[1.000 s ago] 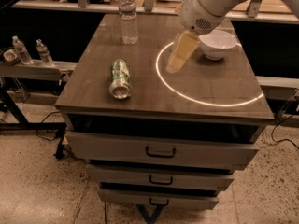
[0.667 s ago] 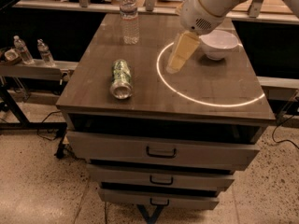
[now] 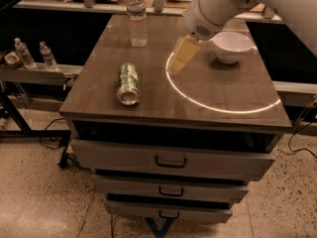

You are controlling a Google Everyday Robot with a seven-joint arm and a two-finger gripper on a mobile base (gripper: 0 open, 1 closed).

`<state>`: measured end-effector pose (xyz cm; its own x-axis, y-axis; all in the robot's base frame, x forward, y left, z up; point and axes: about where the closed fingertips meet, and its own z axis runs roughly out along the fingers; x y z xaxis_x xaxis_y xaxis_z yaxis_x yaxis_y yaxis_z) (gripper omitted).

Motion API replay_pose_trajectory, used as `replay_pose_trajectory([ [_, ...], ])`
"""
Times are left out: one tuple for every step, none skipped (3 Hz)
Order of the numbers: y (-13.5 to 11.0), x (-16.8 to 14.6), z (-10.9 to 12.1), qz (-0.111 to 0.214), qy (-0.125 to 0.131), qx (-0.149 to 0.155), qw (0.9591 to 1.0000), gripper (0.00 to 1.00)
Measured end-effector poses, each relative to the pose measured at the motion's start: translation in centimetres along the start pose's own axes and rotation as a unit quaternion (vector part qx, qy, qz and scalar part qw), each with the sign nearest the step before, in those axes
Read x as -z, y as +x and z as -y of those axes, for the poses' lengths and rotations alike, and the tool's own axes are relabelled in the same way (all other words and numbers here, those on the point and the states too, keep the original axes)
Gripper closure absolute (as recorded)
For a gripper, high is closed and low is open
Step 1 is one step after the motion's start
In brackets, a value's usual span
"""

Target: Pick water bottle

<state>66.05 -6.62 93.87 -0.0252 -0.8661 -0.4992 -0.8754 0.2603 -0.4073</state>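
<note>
The water bottle (image 3: pixel 137 17) is tall and clear with a white cap and a pale label band. It stands upright at the far left of the wooden tabletop (image 3: pixel 148 110). My gripper (image 3: pixel 181 57), yellowish at the end of the white arm, hangs over the middle of the table. It is to the right of the bottle and a little nearer the camera, well apart from it. It holds nothing that I can see.
A green-and-silver can (image 3: pixel 128 83) lies on its side at the front left of the table. A white bowl (image 3: pixel 232 45) sits at the far right. Two small clear bottles (image 3: pixel 24 53) stand on a low shelf to the left. Drawers (image 3: pixel 171 160) are below the tabletop.
My gripper has moved a little to the left, closer to the water bottle. The bottle, can and bowl have not moved.
</note>
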Motion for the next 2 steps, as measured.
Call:
replay_pose_trajectory([
  [-0.5,-3.6,3.0,0.023,0.027,-0.022,0.9991,0.00],
  [-1.4,-6.9,6.3,0.055,0.054,-0.047,0.9959,0.00],
])
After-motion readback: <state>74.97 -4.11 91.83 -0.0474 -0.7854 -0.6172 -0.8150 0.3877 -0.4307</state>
